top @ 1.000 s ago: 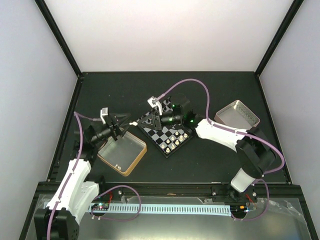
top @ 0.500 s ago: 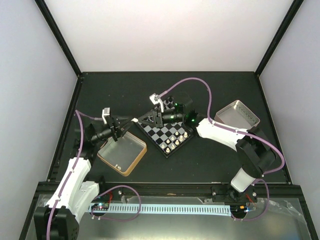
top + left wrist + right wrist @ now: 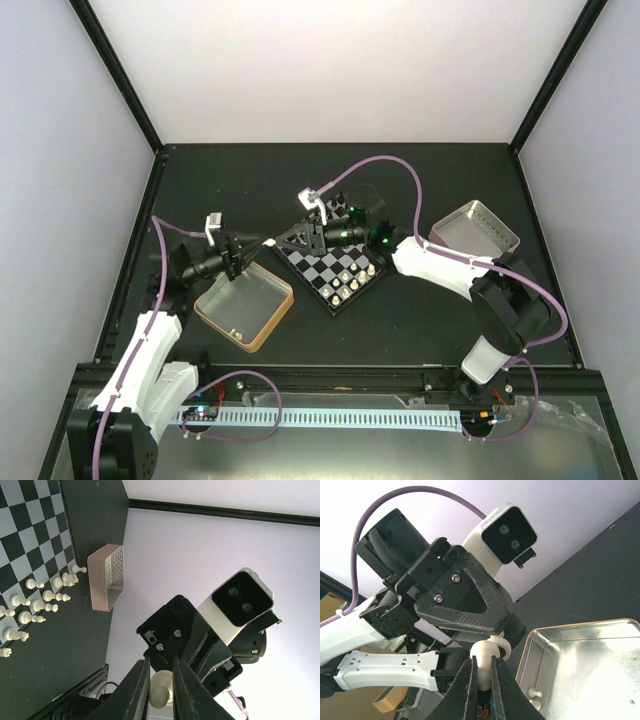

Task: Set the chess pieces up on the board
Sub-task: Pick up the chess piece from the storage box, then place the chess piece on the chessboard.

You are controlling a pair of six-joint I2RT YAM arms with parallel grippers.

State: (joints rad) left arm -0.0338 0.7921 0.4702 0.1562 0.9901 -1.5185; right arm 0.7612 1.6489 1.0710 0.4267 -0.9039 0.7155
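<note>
Left end effector (image 3: pixel 160 672) and right end effector (image 3: pixel 481 661) both pinch one cream-white chess piece (image 3: pixel 487 651) beside the board (image 3: pixel 335 268)

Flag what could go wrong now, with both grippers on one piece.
The left gripper and right gripper both clamp one white piece in mid-air; if either releases before the other grips firmly, it may drop. Pulling apart while both hold could twist it loose. The standing pieces on the board are close and could be knocked.
</note>
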